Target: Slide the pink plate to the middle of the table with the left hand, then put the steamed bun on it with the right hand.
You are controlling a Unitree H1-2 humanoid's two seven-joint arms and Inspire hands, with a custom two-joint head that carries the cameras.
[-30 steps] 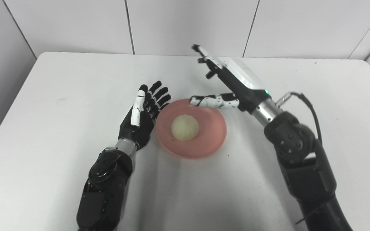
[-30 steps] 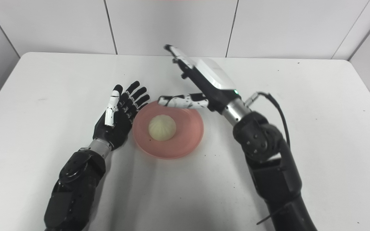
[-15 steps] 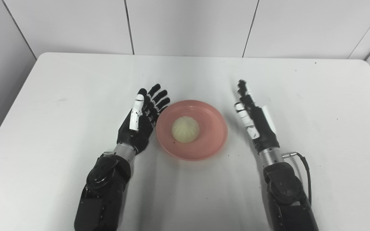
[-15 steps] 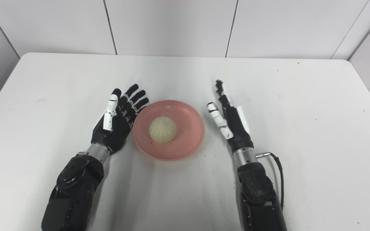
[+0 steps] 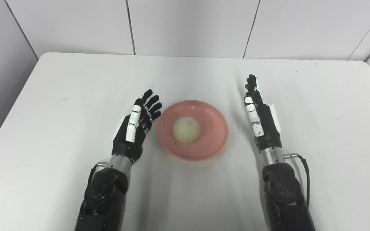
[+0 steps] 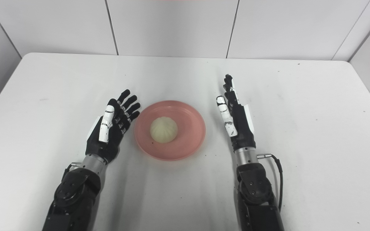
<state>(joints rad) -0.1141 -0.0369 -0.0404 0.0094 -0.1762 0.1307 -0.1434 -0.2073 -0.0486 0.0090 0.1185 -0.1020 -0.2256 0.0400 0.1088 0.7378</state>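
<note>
The pink plate [image 5: 210,141] lies near the middle of the white table, and the pale steamed bun [image 5: 186,129] rests on it, a little left of its centre. My left hand [image 5: 136,128] stands open just left of the plate, palm toward it, a small gap from the rim. To the right of the plate my right hand [image 5: 262,119] is open too, fingers straight and pointing away from me, holding nothing. The same layout shows in the right eye view: plate [image 6: 188,141], bun [image 6: 163,129], left hand [image 6: 111,128], right hand [image 6: 236,120].
The white table [image 5: 59,96] has rounded far corners and ends at a grey panelled wall [image 5: 188,25] behind. A thin cable [image 5: 303,170] loops from my right forearm.
My right hand came down from above the plate's far side and drew back to the plate's right. The left hand pulled slightly back and away from the rim. Plate and bun stayed put.
</note>
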